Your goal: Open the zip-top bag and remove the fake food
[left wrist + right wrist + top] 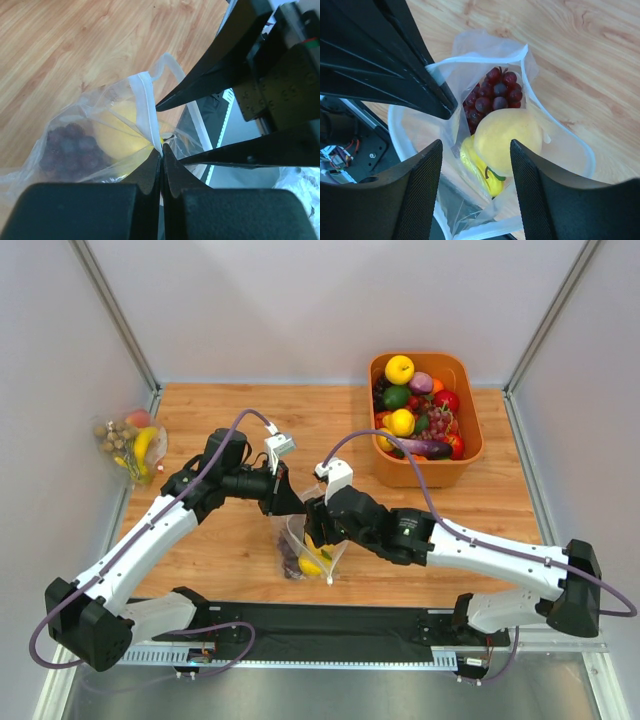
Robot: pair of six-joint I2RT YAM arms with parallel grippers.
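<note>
The zip-top bag (335, 555) hangs open near the table's front edge. My left gripper (161, 148) is shut on its white zip strip (145, 107) and holds that side up. In the top view the left gripper (292, 502) is just above the bag. My right gripper (476, 145) is open, its jaws above the bag's open mouth (485, 55), one of them over the round orange-yellow fruit (507, 137). The small yellow fruit (480, 172) lies under it. The dark purple grapes (492, 95) lie behind. All three are inside the bag. The right gripper (314, 528) is close to the left one.
An orange bin (470, 455) full of plastic fruit and vegetables stands at the back right. Another clear bag (130, 445) with banana, peach and nuts lies at the far left edge. A black mat (330, 625) runs along the near edge.
</note>
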